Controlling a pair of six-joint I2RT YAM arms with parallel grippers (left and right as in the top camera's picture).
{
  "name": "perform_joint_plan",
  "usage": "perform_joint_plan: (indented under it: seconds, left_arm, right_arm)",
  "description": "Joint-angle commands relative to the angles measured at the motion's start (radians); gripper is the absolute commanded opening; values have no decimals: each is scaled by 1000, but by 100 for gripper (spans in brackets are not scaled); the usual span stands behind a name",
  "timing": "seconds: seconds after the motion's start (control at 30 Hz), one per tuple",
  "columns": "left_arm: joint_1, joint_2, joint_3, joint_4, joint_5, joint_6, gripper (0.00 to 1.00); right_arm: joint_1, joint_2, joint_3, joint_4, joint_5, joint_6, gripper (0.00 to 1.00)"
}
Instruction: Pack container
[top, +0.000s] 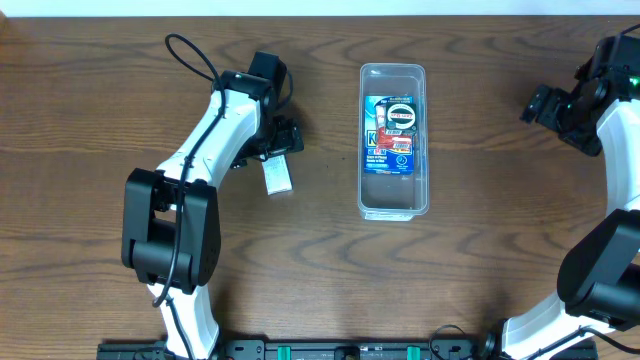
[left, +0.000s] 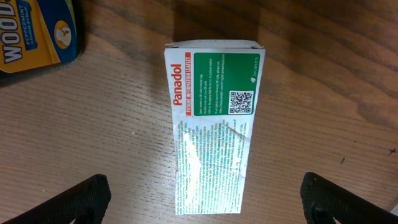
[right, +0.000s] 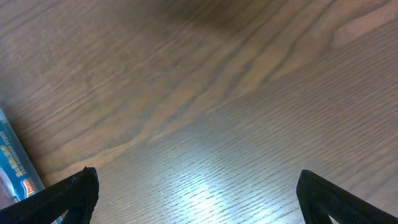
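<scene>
The clear plastic container (top: 392, 208) stands lengthwise at the middle of the table with a blue packet (top: 392, 135) lying inside it. A white Panadol box (top: 277, 178) lies flat on the table to its left. My left gripper (top: 278, 142) hovers just beyond the box, open and empty. In the left wrist view the box (left: 211, 124) lies between and ahead of the spread fingers (left: 202, 200). My right gripper (top: 542, 105) is open and empty at the far right, over bare wood (right: 199, 199). The blue packet's edge (right: 12, 163) shows at the left of the right wrist view.
A dark and yellow packet with a blue label (left: 34, 31) lies on the table beyond the Panadol box in the left wrist view; it is hidden under the left arm in the overhead view. The table is dark wood.
</scene>
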Motion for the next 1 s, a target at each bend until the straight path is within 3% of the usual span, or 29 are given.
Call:
perform_joint_plan:
  seconds: [0.0, 0.97]
  left_arm:
    - [-1, 13, -18, -2, -15, -16, 98]
    - [0, 86, -74, 87, -15, -24, 98]
  right_arm:
    - [-1, 2, -3, 2, 7, 5, 99]
    - [-1, 2, -3, 2, 7, 5, 99]
